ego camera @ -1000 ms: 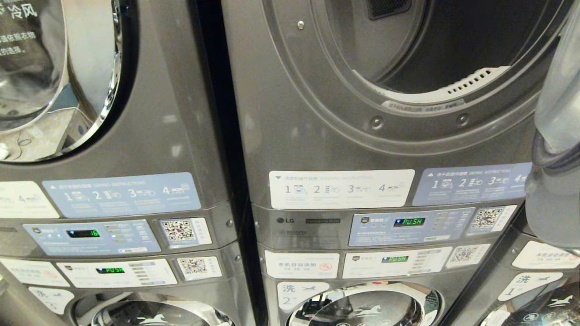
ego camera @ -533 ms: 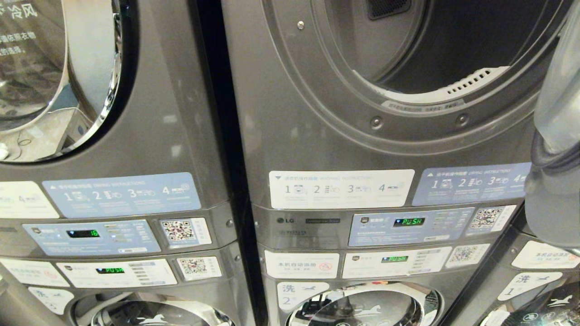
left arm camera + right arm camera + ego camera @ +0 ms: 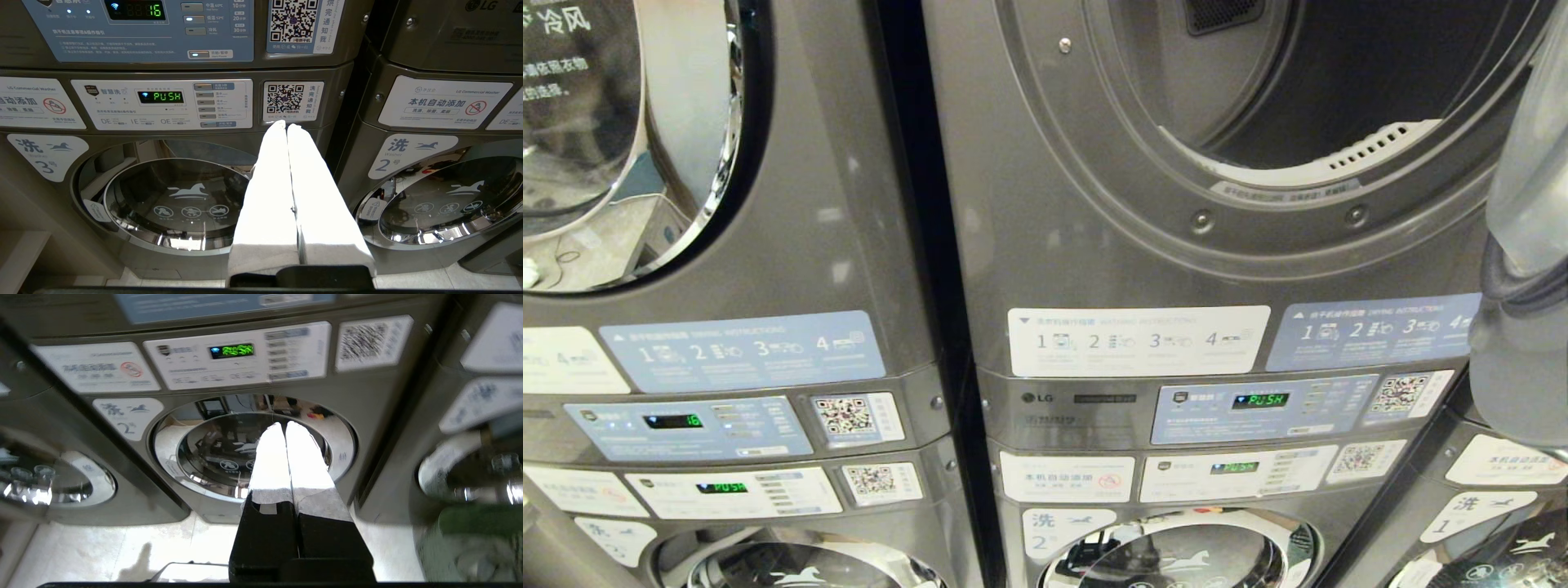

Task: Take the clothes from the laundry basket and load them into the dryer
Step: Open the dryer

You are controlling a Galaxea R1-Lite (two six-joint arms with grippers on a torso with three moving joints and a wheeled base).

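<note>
Dryer (image 3: pixel 1339 98) door open, drum dark inside. Left claw (image 3: pixel 287 125) closed, empty. Right claw (image 3: pixel 284 425) closed, empty, facing lower washer (image 3: pixel 253 449).

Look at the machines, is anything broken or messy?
Nothing stands out. The dryer has its door swung open at the right and its drum looks empty, which fits loading. Both end effectors, left and right, are shut and hold nothing.

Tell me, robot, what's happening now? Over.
Left gripper shut, empty. Right gripper shut, empty. Dryer drum open. No clothes seen. Nothing blocking.
</note>
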